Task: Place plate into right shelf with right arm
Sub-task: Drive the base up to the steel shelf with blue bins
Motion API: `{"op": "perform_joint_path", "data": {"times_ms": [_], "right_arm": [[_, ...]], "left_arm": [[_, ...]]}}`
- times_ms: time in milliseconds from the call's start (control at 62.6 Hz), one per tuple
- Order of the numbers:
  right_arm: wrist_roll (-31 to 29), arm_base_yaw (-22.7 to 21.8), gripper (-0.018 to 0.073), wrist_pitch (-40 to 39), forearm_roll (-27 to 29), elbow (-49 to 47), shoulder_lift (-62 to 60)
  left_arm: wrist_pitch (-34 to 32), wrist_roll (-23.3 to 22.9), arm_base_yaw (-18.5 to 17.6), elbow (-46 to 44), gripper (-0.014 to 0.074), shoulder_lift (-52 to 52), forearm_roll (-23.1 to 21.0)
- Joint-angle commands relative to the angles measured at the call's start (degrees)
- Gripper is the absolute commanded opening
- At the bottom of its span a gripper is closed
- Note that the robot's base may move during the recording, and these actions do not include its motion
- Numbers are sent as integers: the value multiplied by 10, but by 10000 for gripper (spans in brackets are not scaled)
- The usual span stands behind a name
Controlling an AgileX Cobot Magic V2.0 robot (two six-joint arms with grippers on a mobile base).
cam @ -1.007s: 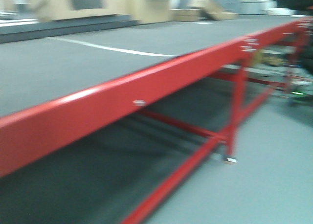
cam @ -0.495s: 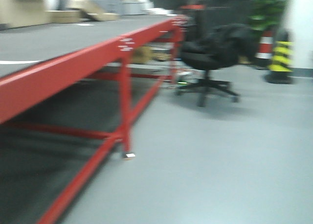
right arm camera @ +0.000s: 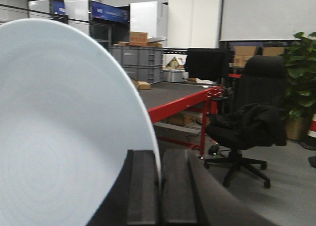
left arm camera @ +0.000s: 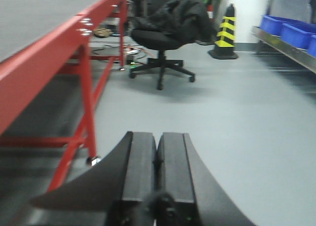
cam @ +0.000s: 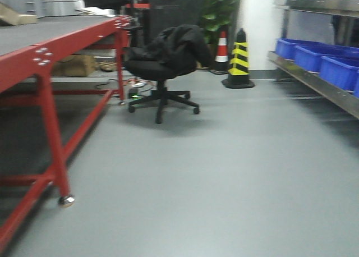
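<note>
Plate (right arm camera: 64, 137): glossy white disc with a low rim, held on edge in your right pincer (right arm camera: 160, 159), which is clamped on its rim. Left pincer (left arm camera: 158, 137): fingers pressed together, holding nothing. In the last second the front view swung off the red-framed table (cam: 33, 60). The right shelf (cam: 314, 80) now shows at the right edge, a brushed steel rail with blue plastic bins (cam: 339, 72). Likely you're mid-turn, with placement not begun.

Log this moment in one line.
right tool: shut on plate | left tool: shut, empty | right shelf: in view, plate not yet placed
</note>
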Motion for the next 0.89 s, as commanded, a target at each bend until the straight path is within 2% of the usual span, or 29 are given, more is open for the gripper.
{"op": "perform_joint_path", "data": {"times_ms": [0,879], "right_arm": [[-1,-1,64,-55,15,-13,10],[-1,-1,64,-55,15,-13,10]], "left_arm": [[-49,-2,-3,5,-47,-3,-2],[-49,-2,-3,5,-47,-3,-2]]}}
